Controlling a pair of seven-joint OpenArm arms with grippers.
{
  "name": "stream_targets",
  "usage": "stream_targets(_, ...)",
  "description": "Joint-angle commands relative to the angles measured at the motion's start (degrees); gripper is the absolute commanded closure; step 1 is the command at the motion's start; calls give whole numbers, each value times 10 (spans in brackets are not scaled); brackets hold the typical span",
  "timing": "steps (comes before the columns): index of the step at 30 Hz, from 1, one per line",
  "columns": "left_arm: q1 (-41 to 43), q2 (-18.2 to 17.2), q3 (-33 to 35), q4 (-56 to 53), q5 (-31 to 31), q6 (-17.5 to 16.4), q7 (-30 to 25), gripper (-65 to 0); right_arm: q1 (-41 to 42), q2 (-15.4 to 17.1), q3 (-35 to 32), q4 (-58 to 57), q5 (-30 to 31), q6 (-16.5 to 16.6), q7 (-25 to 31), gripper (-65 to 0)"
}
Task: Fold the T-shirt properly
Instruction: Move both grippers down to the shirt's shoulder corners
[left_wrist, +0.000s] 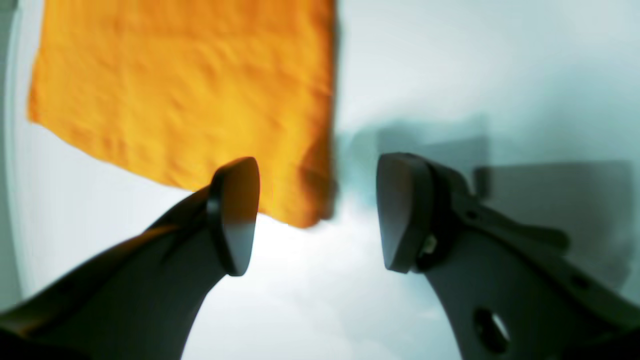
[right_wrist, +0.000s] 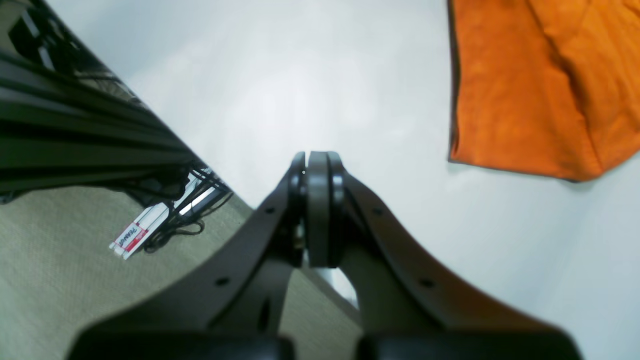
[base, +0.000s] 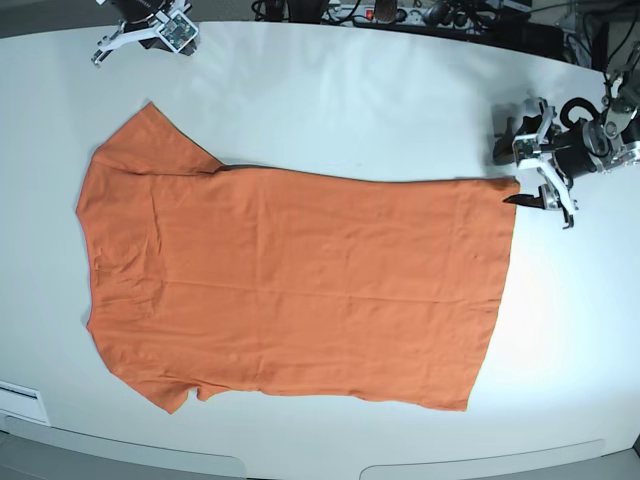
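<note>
The orange T-shirt (base: 290, 280) lies flat on the white table (base: 350, 100), sleeves to the left and hem to the right. My left gripper (base: 528, 190) is open and empty, well above the table at the hem's far right corner. In the left wrist view the left gripper (left_wrist: 317, 215) has one finger (left_wrist: 235, 215) over the T-shirt's (left_wrist: 185, 90) corner and the other over bare table. My right gripper (base: 120, 42) is at the table's far left corner, apart from the shirt. In the right wrist view the right gripper (right_wrist: 317, 200) is shut and empty, with the T-shirt (right_wrist: 520, 100) at the upper right.
A power strip and cables (base: 400, 12) lie along the table's far edge. In the right wrist view the table's edge runs past a black frame (right_wrist: 75, 140), with carpet floor and cables (right_wrist: 165, 220) below. A white label (base: 20, 402) sits at the front left edge.
</note>
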Motion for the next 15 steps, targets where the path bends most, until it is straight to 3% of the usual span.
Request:
stream_targets(1,-15,-9,22,-6,24,-3,23,-382,-6,2,2,8,0,-7,9,0)
stream_targets(7,-100,-9,120,-26,53,2,30,-382,18,2,2,8,-29,-17,9,0)
stream_targets(15,-111,5,137,-48,52,2,29,-381,96,2,2,-72,-25,-17,20,0)
